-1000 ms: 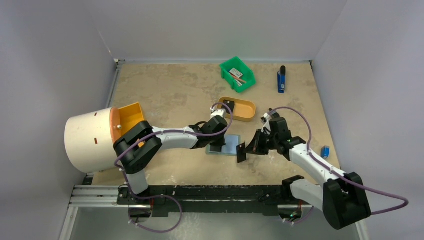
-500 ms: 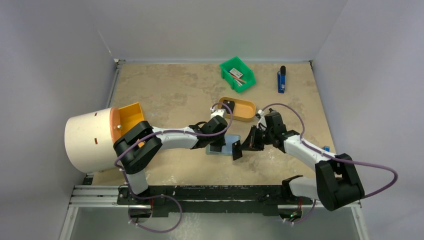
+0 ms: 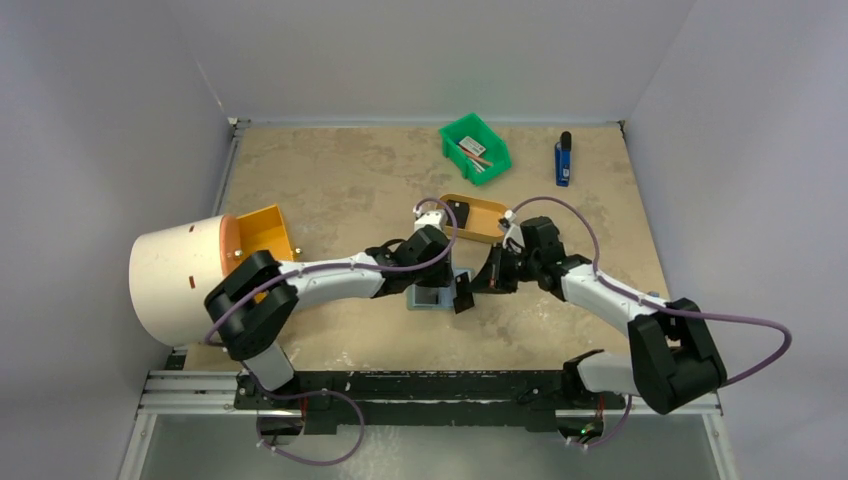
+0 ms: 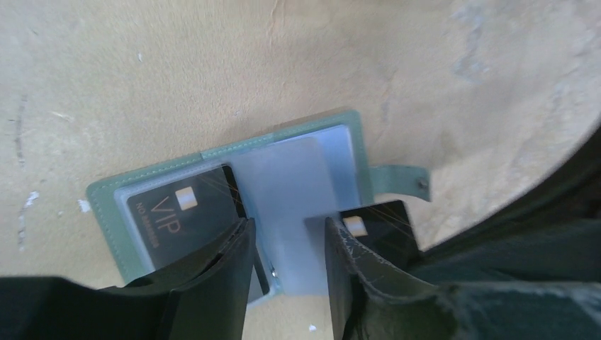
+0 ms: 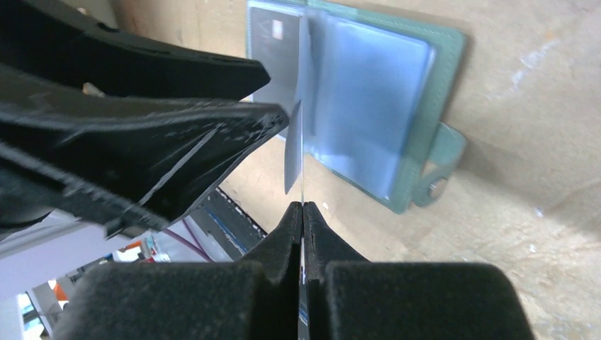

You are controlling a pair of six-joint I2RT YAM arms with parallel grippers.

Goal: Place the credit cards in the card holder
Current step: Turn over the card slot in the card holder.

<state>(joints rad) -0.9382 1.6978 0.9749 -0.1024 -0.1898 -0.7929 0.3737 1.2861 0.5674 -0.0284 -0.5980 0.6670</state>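
From the left wrist alone, the pocketed credit card [image 4: 181, 219] reads VIP.

Bright, even light; soft shadows; blurry foreground.

Overhead camera looks down from behind the arms [image 3: 330, 275]; both wrist cameras close in on the card holder [image 4: 283, 184] beyond their jaws.

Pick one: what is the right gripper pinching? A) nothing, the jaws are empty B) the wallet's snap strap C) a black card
C: the right gripper is shut on a thin black credit card, seen edge-on from its wrist camera and pointed at the open card holder.
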